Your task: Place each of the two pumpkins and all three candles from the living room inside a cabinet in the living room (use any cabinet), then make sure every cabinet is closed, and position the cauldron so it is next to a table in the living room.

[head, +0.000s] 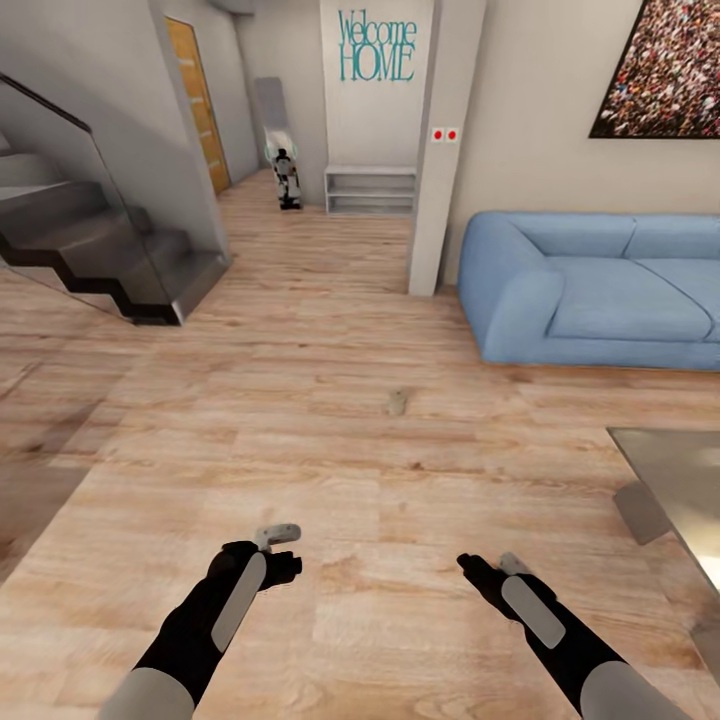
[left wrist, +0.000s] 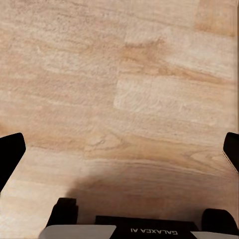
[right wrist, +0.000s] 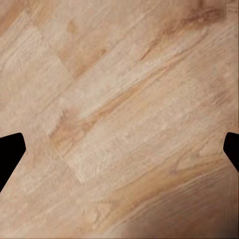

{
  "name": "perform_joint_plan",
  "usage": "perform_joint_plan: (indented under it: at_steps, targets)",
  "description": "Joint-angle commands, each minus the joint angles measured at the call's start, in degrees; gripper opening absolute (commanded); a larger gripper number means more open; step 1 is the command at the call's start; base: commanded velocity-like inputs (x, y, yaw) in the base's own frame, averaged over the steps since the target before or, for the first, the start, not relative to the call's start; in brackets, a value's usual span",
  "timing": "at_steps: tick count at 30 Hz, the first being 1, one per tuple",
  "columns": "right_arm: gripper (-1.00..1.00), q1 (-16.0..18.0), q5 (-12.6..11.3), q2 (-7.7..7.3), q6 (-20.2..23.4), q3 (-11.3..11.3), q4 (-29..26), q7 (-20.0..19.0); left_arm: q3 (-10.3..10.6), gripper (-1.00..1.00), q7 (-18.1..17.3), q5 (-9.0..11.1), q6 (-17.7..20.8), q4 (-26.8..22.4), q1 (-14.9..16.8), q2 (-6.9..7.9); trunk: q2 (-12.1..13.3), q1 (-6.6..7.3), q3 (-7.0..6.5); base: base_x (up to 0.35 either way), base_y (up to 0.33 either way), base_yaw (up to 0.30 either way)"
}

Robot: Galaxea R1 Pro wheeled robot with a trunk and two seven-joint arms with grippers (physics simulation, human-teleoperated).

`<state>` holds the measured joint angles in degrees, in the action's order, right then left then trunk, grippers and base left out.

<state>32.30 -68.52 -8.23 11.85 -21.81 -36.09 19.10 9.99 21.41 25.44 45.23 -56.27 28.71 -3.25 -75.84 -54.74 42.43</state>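
Both arms reach forward low over the wooden floor. My left gripper is open; in the left wrist view its black fingertips stand far apart at the frame's edges, with bare floor between them. My right gripper is open too, its fingertips spread wide over bare planks. A small stubby beige thing lies on the floor ahead, too small to tell whether it is a candle. A glass-topped table juts in at the right. The pumpkins, the cabinet and the cauldron are out of view.
A blue sofa stands against the right wall. A dark staircase with a glass side rises at the left. A white pillar splits the room from a hallway with a low grey shelf and a small robot-like figure.
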Motion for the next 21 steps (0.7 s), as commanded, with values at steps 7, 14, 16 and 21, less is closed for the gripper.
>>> perform_joint_plan:
  at_steps: [7,14,16,21]
  targets:
    - [1.00,0.0,-0.2,-0.01,-1.2,-0.4,1.9,0.5,0.0,1.00,0.6,0.7,0.1,-0.1,0.0,0.03,0.0,-0.04,0.06,0.334,0.000,-0.026]
    - [1.00,0.0,0.0,0.00,-2.6,-0.4,3.5,0.4,0.0,1.00,0.6,0.6,0.1,-0.1,0.0,0.04,0.0,-0.04,0.06,0.334,0.000,-0.075]
    - [1.00,0.0,0.0,-0.07,-2.7,-0.4,3.6,0.4,0.0,1.00,0.6,0.6,0.1,-0.1,0.0,0.06,0.0,-0.04,0.06,0.334,0.000,-0.111]
    - [1.00,0.0,0.1,-0.10,-2.7,-0.4,3.6,0.4,0.0,1.00,0.6,0.5,0.1,-0.1,0.0,0.06,0.0,-0.04,0.06,0.334,0.000,-0.089]
